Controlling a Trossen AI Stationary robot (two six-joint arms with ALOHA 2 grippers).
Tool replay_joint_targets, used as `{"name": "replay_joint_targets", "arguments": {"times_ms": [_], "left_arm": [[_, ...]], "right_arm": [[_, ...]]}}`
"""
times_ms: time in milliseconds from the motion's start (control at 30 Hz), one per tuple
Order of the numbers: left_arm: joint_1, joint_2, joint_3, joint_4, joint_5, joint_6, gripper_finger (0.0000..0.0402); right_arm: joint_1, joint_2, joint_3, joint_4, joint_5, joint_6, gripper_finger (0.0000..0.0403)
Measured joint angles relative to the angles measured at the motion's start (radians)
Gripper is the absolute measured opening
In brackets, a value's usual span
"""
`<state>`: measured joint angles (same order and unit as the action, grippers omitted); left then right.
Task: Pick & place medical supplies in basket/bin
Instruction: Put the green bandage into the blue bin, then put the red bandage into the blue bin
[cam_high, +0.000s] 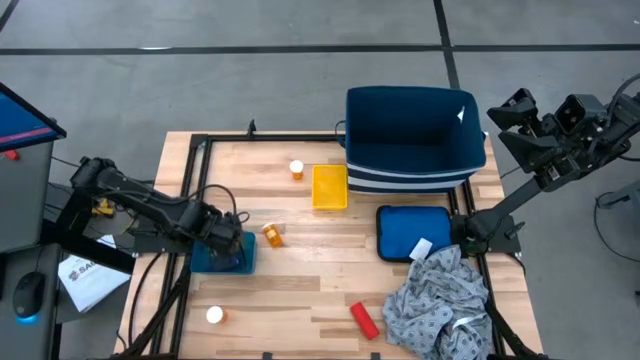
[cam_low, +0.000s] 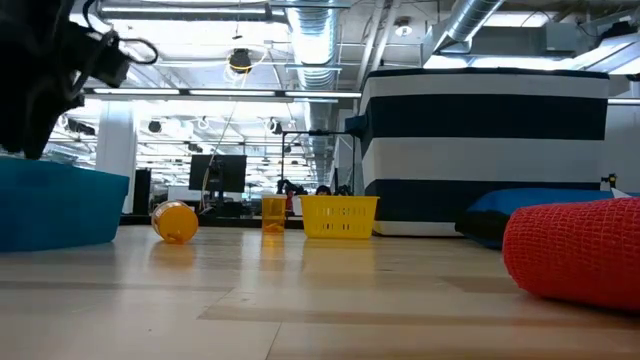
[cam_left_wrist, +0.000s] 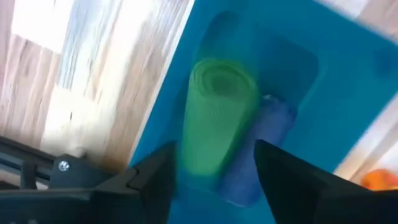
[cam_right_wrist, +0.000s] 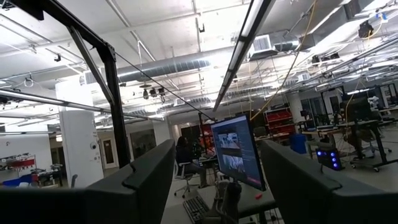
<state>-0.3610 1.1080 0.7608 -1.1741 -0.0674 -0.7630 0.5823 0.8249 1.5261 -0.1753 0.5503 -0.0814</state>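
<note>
Teal tray (cam_high: 222, 262) at the bench's (cam_high: 300, 295) left holds a green roll (cam_left_wrist: 217, 112) beside a blue roll (cam_left_wrist: 264, 146); the left end effector (cam_left_wrist: 211, 180) hangs over them, fingers apart, gripping nothing. Right end effector (cam_high: 515, 110): raised off the bench's right, open, empty. Bottles (cam_high: 272, 235), red roll (cam_high: 364, 319), cloth (cam_high: 440, 300) lie on the bench.

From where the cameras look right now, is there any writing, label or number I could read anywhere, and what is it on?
"SA...": start of a dark printed word on the white paper sheet beside the table's left edge; the rest is cut off.
White tag on the blue lid: too small to read.
Monitor in the room: display blurred, unreadable.
Orange pill bottles: no readable label.
Nothing else legible.
</note>
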Motion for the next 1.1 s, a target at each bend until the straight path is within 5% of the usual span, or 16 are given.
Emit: {"name": "replay_joint_targets", "arguments": {"times_ms": [267,633,900,1100], "left_arm": [[0.000,-0.030,0.012,0.012,0.013,0.053,0.0263],[0.008,-0.146,0.161,0.210,-0.038,0.218,0.0247],[0.108,-0.131,0.203,0.315,-0.120,0.296,0.0244],[0.190,-0.131,0.255,0.322,-0.165,0.360,0.0243]], "right_arm": [[0.000,0.003,0.000,-0.003,0.001,0.003,0.0235],[0.000,0.005,0.000,-0.111,0.078,0.105,0.0235],[-0.001,0.014,0.000,-0.653,0.103,0.634,0.0235],[-0.001,0.109,-0.040,-0.877,0.000,1.036,0.0235]]}}
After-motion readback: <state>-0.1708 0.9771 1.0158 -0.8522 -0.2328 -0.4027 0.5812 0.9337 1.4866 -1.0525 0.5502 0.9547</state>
